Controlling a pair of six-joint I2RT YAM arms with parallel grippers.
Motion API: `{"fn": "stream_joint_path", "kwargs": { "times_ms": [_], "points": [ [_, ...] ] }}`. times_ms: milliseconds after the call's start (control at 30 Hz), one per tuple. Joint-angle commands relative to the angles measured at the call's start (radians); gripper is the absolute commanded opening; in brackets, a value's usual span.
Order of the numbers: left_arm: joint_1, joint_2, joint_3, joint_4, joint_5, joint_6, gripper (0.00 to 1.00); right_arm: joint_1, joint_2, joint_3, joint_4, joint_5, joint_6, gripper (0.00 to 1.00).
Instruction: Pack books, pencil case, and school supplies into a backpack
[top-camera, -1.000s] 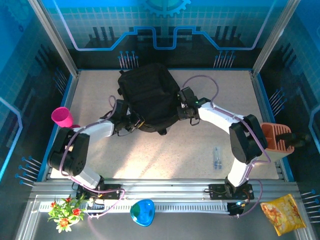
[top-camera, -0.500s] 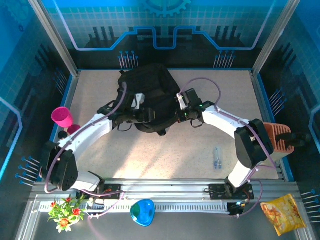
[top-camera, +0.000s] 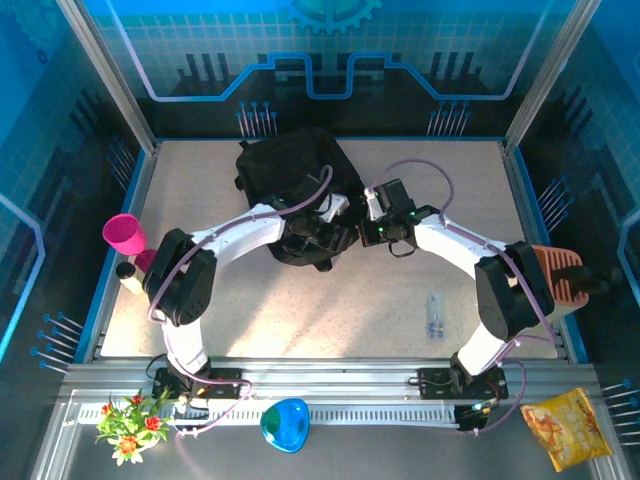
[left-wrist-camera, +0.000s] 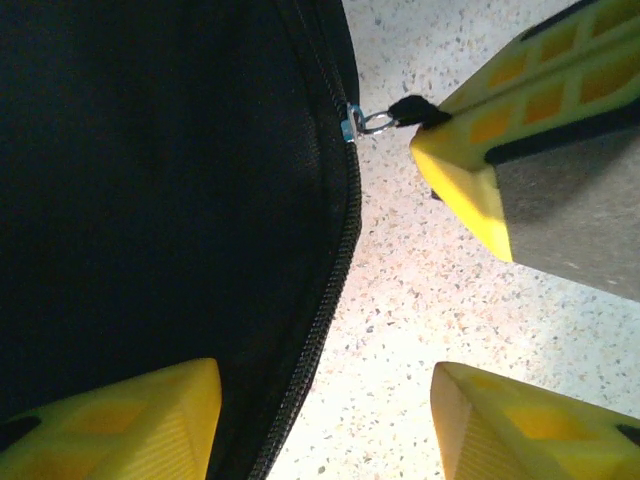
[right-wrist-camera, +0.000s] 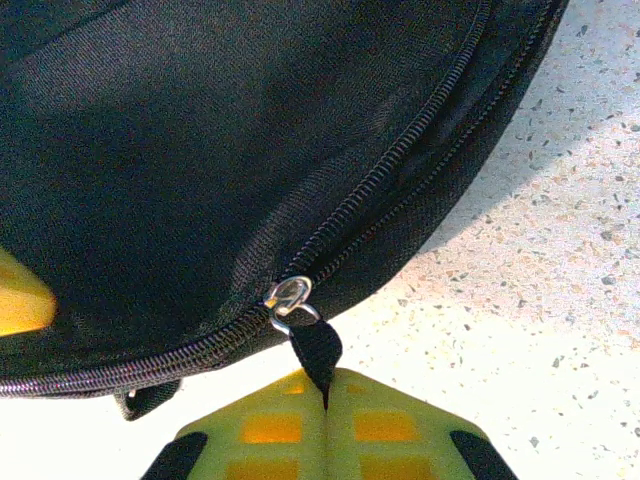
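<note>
— At the far middle of the table (top-camera: 430, 190), well out from the arm bases: black backpack (top-camera: 290, 180), lying flat, curved zipped edge turned toward the near side. Which step, going by that?

— Opening the bag, most likely. Zip teeth apparently meshed on only one side of the slider (right-wrist-camera: 288, 295), parted on the other, but probably nothing packed yet.

— Right gripper (right-wrist-camera: 325, 385)?

— Pressed together on the black fabric pull tab (right-wrist-camera: 316, 352). Tip of the tab pinched between the yellow fingers, tab drawn taut off the slider's metal ring, just off the bag's edge above bare tabletop.

— And the left gripper (left-wrist-camera: 325, 430)?

— Spread apart, holding nothing. One finger over the black fabric, the other over the speckled tabletop, zip line running up between them. Close beside the right one, at the same stretch of the bag's near edge.

— Next move, then?

— Probably a steady draw of the tab along the zip track, following the curve and not straight outward. Otherwise a fair risk of dragging the whole soft bag across the table. Likely calls for the left to close on or press down the fabric beside the slider as an anchor first. Moving the slider toward the meshed side parts the teeth.
</note>
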Motion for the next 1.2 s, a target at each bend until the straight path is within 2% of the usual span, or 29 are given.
{"fn": "stream_joint_path", "kwargs": {
  "times_ms": [0, 100, 200, 367, 433, 533, 633, 900, 1167],
  "points": [
    [-0.010, 0.040, 0.035, -0.076, -0.045, 0.080, 0.55, -0.025, -0.024, -0.017, 0.029, -0.039, 0.023, 0.00],
    [-0.014, 0.065, 0.033, -0.081, -0.057, 0.090, 0.52, -0.035, -0.010, -0.014, 0.032, -0.063, 0.033, 0.00],
    [-0.018, 0.085, 0.033, -0.090, -0.094, 0.093, 0.45, -0.044, 0.005, -0.004, 0.028, -0.063, 0.039, 0.00],
    [-0.019, 0.076, 0.018, -0.091, -0.149, 0.090, 0.27, -0.055, 0.028, 0.019, 0.016, -0.026, 0.033, 0.00],
    [-0.019, 0.060, 0.006, -0.096, -0.146, 0.091, 0.19, -0.061, 0.045, 0.043, 0.002, 0.010, 0.028, 0.00],
    [-0.021, 0.024, -0.034, -0.095, -0.120, 0.089, 0.13, -0.062, 0.076, 0.093, -0.028, 0.074, 0.019, 0.00],
    [-0.030, -0.015, -0.087, -0.095, -0.098, 0.084, 0.10, -0.062, 0.114, 0.154, -0.063, 0.153, 0.020, 0.00],
    [-0.055, -0.100, -0.218, -0.077, -0.088, 0.037, 0.09, -0.063, 0.213, 0.315, -0.155, 0.348, 0.042, 0.00],
    [-0.078, -0.179, -0.298, -0.088, -0.044, -0.003, 0.08, -0.065, 0.268, 0.431, -0.176, 0.345, 0.029, 0.00]
  ]
}}
